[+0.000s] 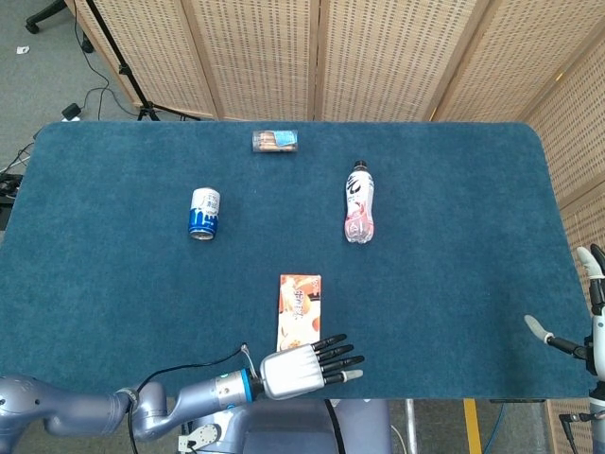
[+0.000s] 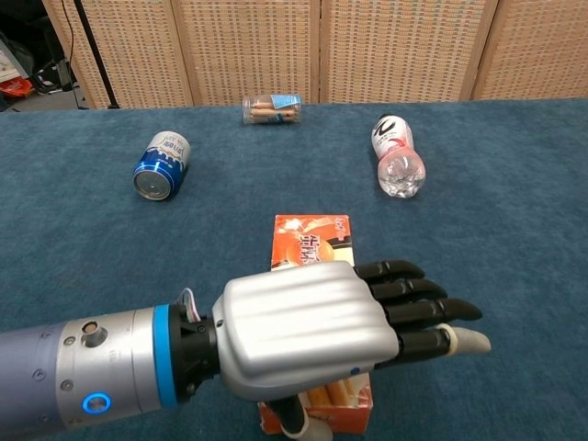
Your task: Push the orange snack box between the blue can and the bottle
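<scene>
- Blue carpeted table point(image 1: 113, 284); woven wicker screens point(image 1: 378, 57) behind.
- One each: orange cardboard snack box point(image 1: 300, 306) at 6 o'clock, blue can point(image 1: 204, 212), clear plastic bottle point(image 1: 358, 203), clear snack tube point(image 1: 275, 141).
- Left hand point(image 2: 303, 344) released, fingers extended over box.
- Right hand point(image 1: 588, 322) at 4 o'clock, fingers apart, empty.

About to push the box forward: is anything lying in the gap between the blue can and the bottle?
No. In the head view only bare blue table cloth lies between the blue can and the clear plastic bottle.

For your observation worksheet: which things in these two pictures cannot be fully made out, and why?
- Snack box: middle hidden under the left robot hand, chest view.
- Right robot hand: cut off by the frame edge, head view.
- Clear packet at the far edge: contents too small to name.
</scene>
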Controlling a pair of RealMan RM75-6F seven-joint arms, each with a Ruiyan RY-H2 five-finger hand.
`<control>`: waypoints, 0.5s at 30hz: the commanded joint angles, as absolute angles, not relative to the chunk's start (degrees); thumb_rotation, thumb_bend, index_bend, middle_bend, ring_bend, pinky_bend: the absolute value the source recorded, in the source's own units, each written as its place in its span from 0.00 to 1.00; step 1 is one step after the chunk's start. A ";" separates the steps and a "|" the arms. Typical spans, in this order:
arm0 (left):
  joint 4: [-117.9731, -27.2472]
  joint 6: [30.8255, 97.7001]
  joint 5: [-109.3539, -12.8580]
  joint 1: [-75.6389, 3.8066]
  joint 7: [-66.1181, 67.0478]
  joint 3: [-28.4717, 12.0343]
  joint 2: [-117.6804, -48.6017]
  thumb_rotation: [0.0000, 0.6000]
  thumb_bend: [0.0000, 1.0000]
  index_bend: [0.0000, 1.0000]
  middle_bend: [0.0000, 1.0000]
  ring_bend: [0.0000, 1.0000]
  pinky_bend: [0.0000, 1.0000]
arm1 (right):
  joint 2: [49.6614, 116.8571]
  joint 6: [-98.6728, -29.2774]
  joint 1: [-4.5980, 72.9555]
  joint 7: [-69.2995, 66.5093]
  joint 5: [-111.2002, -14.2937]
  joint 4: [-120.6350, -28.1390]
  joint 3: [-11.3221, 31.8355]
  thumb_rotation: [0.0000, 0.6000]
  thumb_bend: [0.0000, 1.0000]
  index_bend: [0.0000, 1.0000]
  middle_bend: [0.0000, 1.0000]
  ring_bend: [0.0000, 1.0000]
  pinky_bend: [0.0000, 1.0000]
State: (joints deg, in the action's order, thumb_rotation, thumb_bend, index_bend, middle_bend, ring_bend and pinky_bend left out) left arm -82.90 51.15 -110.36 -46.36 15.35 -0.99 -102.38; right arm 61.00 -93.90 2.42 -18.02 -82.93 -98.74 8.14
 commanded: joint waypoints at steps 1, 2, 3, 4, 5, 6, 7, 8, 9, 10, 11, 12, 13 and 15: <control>-81.49 51.11 -108.92 -47.16 15.16 -2.07 -103.11 1.00 0.00 0.00 0.00 0.00 0.00 | 61.02 -93.41 2.49 -17.92 -82.68 -98.69 8.27 1.00 0.00 0.00 0.00 0.00 0.04; -80.93 50.89 -108.36 -47.51 15.34 -2.38 -103.32 1.00 0.00 0.00 0.00 0.00 0.00 | 61.03 -93.15 2.52 -17.87 -82.60 -98.67 8.31 1.00 0.00 0.00 0.00 0.00 0.04; -80.55 50.71 -107.90 -47.75 15.52 -2.63 -103.45 1.00 0.00 0.00 0.00 0.00 0.00 | 61.03 -92.97 2.54 -17.88 -82.55 -98.67 8.35 1.00 0.00 0.00 0.00 0.00 0.04; -80.09 50.65 -107.29 -48.01 15.59 -2.96 -103.55 1.00 0.00 0.00 0.00 0.00 0.00 | 61.05 -92.82 2.55 -17.83 -82.46 -98.68 8.44 1.00 0.00 0.00 0.00 0.00 0.04; -79.76 50.69 -106.99 -48.20 15.57 -3.06 -103.63 1.00 0.00 0.00 0.00 0.00 0.00 | 61.07 -92.74 2.56 -17.75 -82.40 -98.66 8.52 1.00 0.00 0.00 0.00 0.00 0.04; -79.41 50.82 -106.74 -48.39 15.46 -3.17 -103.66 1.00 0.00 0.00 0.00 0.00 0.00 | 61.10 -92.64 2.57 -17.68 -82.33 -98.61 8.58 1.00 0.00 0.00 0.00 0.00 0.04; -78.98 50.99 -106.59 -48.62 15.28 -3.23 -103.63 1.00 0.00 0.00 0.00 0.00 0.00 | 61.12 -92.55 2.57 -17.65 -82.27 -98.59 8.64 1.00 0.00 0.00 0.00 0.00 0.04; -78.41 51.19 -106.45 -48.95 15.02 -3.26 -103.50 1.00 0.00 0.00 0.00 0.00 0.00 | 61.13 -92.43 2.55 -17.64 -82.17 -98.57 8.71 1.00 0.00 0.00 0.00 0.00 0.04; -77.97 51.26 -106.29 -49.19 14.78 -3.29 -103.34 1.00 0.00 0.00 0.00 0.00 0.00 | 61.12 -92.29 2.56 -17.67 -82.02 -98.52 8.80 1.00 0.00 0.00 0.00 0.00 0.04; -77.62 51.30 -106.12 -49.43 14.54 -3.28 -103.19 1.00 0.00 0.00 0.00 0.00 0.00 | 61.13 -92.12 2.58 -17.67 -81.87 -98.46 8.88 1.00 0.00 0.00 0.00 0.00 0.04; -77.21 51.39 -105.93 -49.65 14.37 -3.34 -103.01 1.00 0.00 0.00 0.00 0.00 0.00 | 61.15 -91.97 2.62 -17.67 -81.69 -98.38 9.00 1.00 0.00 0.00 0.00 0.00 0.04; -76.93 51.49 -105.81 -49.78 14.23 -3.39 -102.93 1.00 0.00 0.00 0.00 0.00 0.00 | 61.17 -91.88 2.63 -17.67 -81.56 -98.34 9.07 1.00 0.00 0.00 0.00 0.00 0.04; -76.64 51.58 -105.65 -49.91 14.03 -3.44 -102.87 1.00 0.00 0.00 0.00 0.00 0.00 | 61.20 -91.77 2.65 -17.65 -81.44 -98.29 9.14 1.00 0.00 0.00 0.00 0.00 0.04; -75.90 51.68 -105.10 -50.26 13.38 -3.65 -102.81 1.00 0.00 0.00 0.00 0.00 0.00 | 61.26 -91.45 2.73 -17.59 -81.13 -98.19 9.30 1.00 0.00 0.00 0.00 0.00 0.04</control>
